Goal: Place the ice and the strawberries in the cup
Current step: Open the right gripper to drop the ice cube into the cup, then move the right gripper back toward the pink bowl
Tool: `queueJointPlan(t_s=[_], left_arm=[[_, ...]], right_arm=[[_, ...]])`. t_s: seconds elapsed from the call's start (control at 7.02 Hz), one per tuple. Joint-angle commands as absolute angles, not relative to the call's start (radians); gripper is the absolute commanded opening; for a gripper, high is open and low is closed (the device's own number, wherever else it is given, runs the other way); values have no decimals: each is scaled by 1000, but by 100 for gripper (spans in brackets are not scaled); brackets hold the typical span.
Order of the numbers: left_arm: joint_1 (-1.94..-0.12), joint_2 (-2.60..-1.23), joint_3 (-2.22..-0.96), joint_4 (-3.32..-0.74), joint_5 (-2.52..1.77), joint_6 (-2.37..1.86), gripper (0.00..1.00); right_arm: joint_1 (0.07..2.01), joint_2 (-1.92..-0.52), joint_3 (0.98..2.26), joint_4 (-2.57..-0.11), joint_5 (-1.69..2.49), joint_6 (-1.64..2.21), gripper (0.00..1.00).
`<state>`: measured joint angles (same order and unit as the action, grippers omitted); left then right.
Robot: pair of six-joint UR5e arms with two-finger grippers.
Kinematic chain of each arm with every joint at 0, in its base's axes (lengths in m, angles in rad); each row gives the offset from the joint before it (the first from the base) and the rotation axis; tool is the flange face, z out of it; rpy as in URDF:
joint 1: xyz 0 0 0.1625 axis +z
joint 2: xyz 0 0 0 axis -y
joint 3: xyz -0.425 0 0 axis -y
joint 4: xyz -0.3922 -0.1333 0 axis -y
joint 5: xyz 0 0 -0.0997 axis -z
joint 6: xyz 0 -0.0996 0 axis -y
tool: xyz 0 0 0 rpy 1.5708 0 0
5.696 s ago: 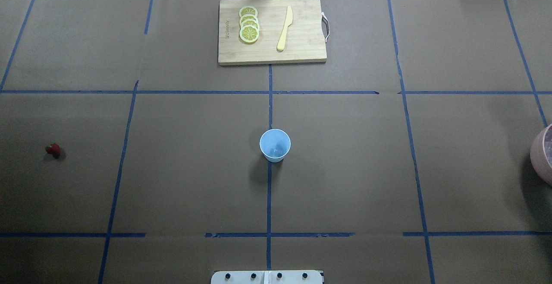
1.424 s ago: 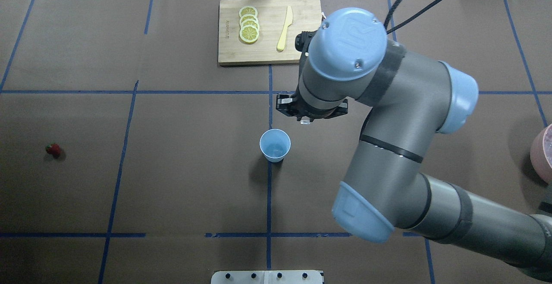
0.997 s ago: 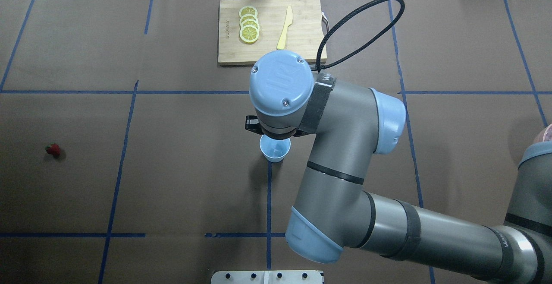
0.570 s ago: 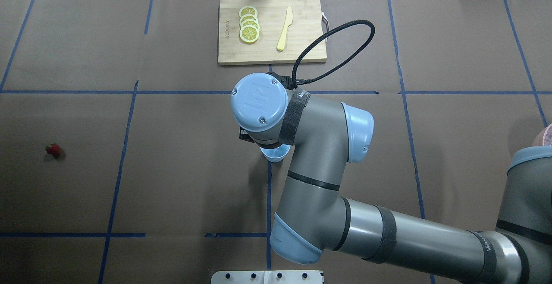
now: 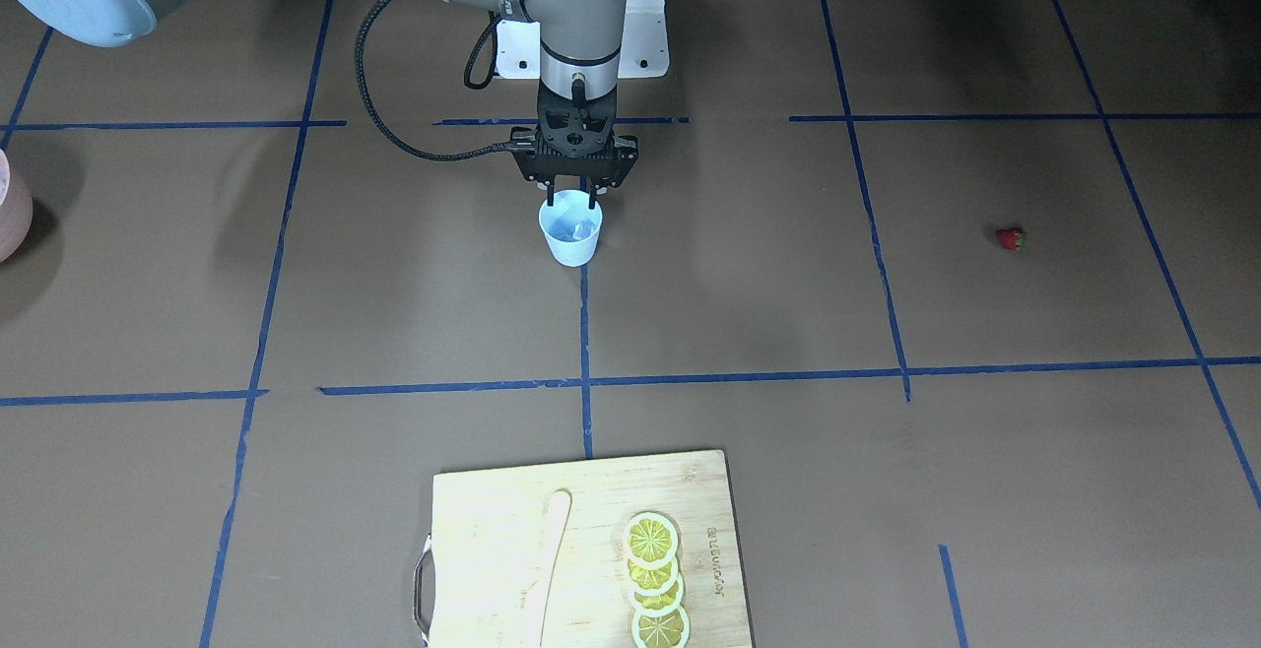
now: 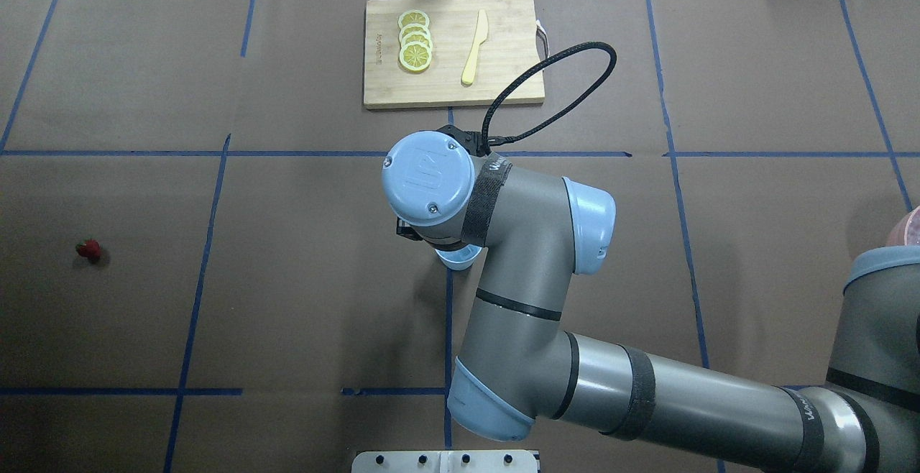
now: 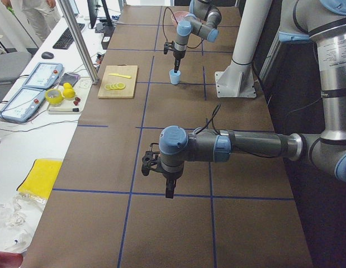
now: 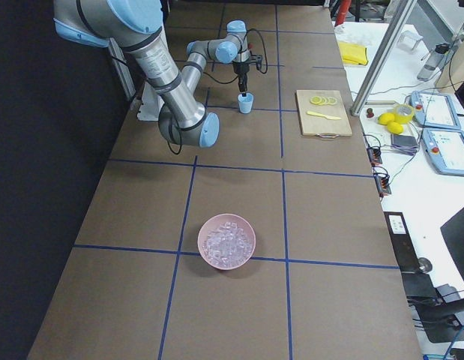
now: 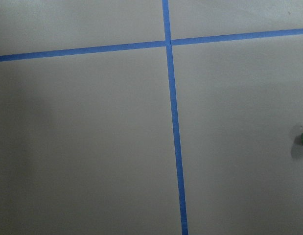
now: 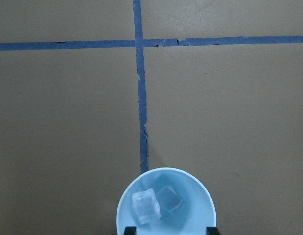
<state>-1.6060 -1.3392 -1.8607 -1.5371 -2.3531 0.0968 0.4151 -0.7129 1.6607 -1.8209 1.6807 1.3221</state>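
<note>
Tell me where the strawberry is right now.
In the overhead view the strawberry lies on the table at far left, the robot's left side, alone in a taped square, well away from the cup at the centre.

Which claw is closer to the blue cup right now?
Right. The right claw hangs directly over the cup, at its mouth; the left claw hovers over the table far off toward the robot's left end.

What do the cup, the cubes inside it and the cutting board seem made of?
Cup: likely plastic, smooth matte light blue.
Ice cubes: clear, glassy; real ice or acrylic, cannot tell.
Cutting board: pale wood or bamboo, visible grain strips.
</note>
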Motion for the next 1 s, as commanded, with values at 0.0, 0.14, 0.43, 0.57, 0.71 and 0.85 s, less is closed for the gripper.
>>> queueJointPlan(t_s=[0.0,0.14,0.43,0.57,0.71,0.85], left_arm=[[-1606,-1339,-1861,-1537,-2353,98,100],[-1606,-1339,-1861,-1537,-2353,98,100],[-1605,-1339,-1861,-1539,-2353,98,100],[-1606,-1339,-1861,-1539,-2353,98,100],[-1606,-1339,-1861,-1540,-2353,97,100],[-1606,-1339,-1861,-1540,-2353,98,100]], right_arm=[[419,-713,1666,-1821,1681,1318,99],[440,-713,1670,-1822,1692,1296,99],[544,-774,1728,-1821,1796,1147,99],[605,-869,1812,-1819,1859,1059,99],[677,-962,1889,-1818,1918,917,99],[748,-1048,1940,-1816,1978,802,99]])
